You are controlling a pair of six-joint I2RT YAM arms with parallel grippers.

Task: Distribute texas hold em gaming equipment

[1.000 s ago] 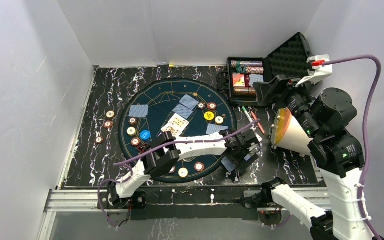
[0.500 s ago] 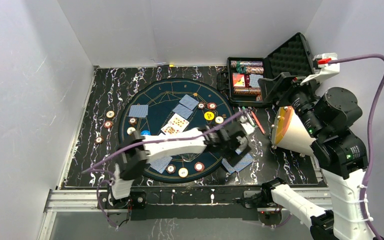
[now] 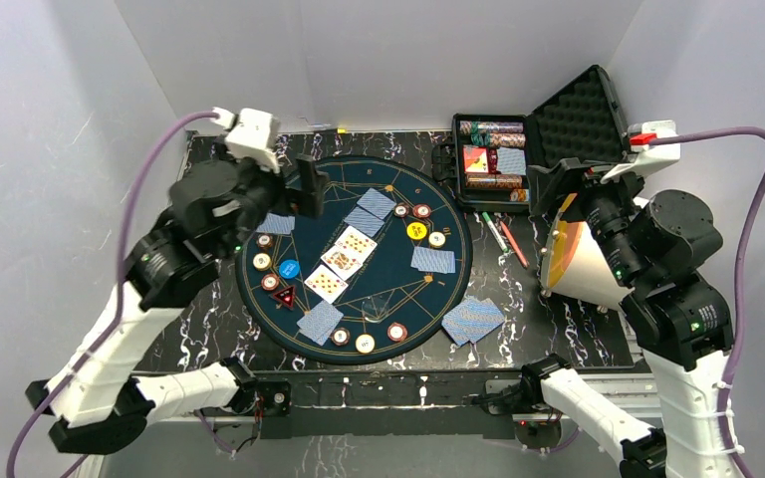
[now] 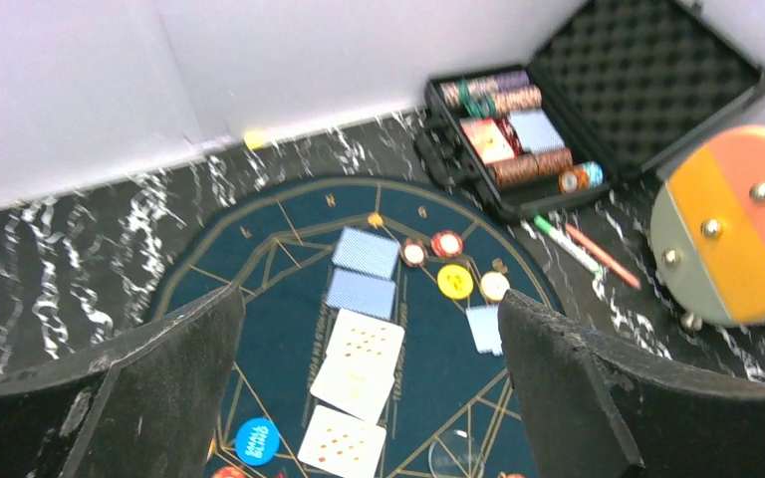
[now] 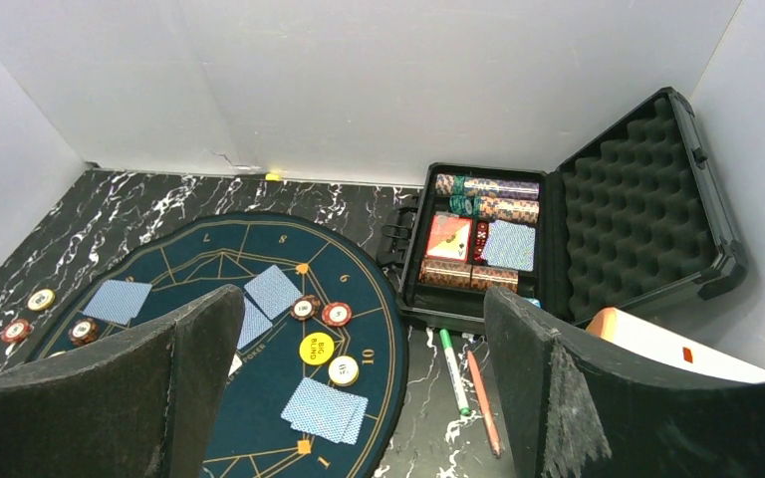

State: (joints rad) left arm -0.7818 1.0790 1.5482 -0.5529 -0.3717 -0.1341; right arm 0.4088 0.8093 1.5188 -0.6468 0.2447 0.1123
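Note:
A round dark-blue poker mat [image 3: 379,289] carries three face-up cards [image 3: 342,257], a yellow button [image 3: 416,230], a blue button [image 3: 289,268] and several chips [image 3: 397,332]. Blue-backed cards lie in pairs around the mat [image 3: 432,260], and one pair [image 3: 473,319] lies off it at the front right. More chips [image 3: 219,227] sit on the marble to the left. My left gripper [image 3: 287,197] hangs open and empty high over the mat's back left [image 4: 369,299]. High beside the case, my right gripper [image 3: 548,189] is also open and empty [image 5: 361,297].
An open black case [image 3: 493,159] with chip rolls and card decks stands at the back right. A green pen [image 3: 491,230] and a red pen [image 3: 511,242] lie between mat and case. A big white cylinder with an orange end [image 3: 573,264] sits at the right.
My left arm has lifted away from the card pair at the front right and swung back to the mat's back left. The pair stays on the marble. The right arm barely moved.

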